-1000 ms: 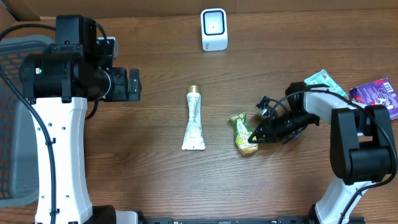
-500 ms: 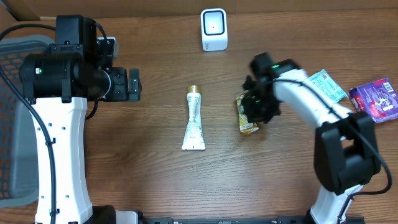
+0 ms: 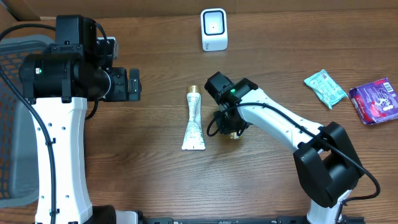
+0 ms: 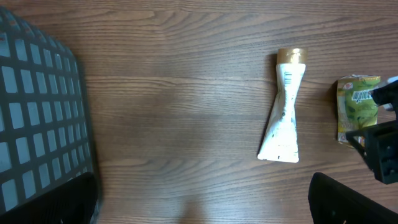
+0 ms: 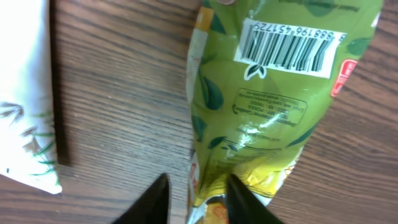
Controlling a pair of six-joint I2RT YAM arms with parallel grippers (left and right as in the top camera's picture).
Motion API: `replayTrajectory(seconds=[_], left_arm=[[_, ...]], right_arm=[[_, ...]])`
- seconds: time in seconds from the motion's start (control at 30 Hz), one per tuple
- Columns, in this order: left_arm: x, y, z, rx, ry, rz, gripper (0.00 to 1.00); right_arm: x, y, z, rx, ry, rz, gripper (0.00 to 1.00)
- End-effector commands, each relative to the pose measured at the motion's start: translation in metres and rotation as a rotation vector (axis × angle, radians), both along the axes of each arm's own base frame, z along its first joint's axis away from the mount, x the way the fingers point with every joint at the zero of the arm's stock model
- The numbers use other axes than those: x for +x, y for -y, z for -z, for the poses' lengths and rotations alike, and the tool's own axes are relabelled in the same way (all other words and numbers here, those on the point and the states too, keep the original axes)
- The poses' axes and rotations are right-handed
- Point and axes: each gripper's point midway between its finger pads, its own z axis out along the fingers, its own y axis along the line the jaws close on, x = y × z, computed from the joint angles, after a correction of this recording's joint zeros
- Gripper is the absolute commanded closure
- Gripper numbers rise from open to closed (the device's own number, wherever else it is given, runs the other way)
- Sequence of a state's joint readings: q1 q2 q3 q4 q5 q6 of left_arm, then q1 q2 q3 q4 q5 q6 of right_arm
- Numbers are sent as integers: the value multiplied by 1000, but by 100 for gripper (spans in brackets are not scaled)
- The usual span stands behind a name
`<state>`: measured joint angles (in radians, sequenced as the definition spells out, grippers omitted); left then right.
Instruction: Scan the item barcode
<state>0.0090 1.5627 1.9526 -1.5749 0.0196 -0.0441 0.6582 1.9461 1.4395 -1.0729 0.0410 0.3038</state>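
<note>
Left wrist: pouch (image 4: 357, 115) beside tube (image 4: 283, 115), edges apart.

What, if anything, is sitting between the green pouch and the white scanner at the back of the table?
Nothing visible. Only bare table lies between the green pouch and the white scanner. The white tube lies beside the pouch, off that line. The right gripper sits over the pouch's end with its jaws open.

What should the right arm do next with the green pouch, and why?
Probably close the right end effector on the lower end of the green pouch and lift it toward the white scanner. Its fingers straddle that end with a gap beside one, so it looks unheld. The barcode faces up, and the scanner stands apart, farther back.
</note>
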Motion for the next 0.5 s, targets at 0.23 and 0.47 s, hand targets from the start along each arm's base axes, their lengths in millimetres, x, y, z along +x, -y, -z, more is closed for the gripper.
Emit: replayTrajectory(seconds=[0.23,0.47], left_arm=[[3,0,3,2,-7,19,0],[3,0,3,2,-7,19,0]], right_arm=[[41,18,-71,132,80,175,29],[44,41,-76,417,-86,234,17]])
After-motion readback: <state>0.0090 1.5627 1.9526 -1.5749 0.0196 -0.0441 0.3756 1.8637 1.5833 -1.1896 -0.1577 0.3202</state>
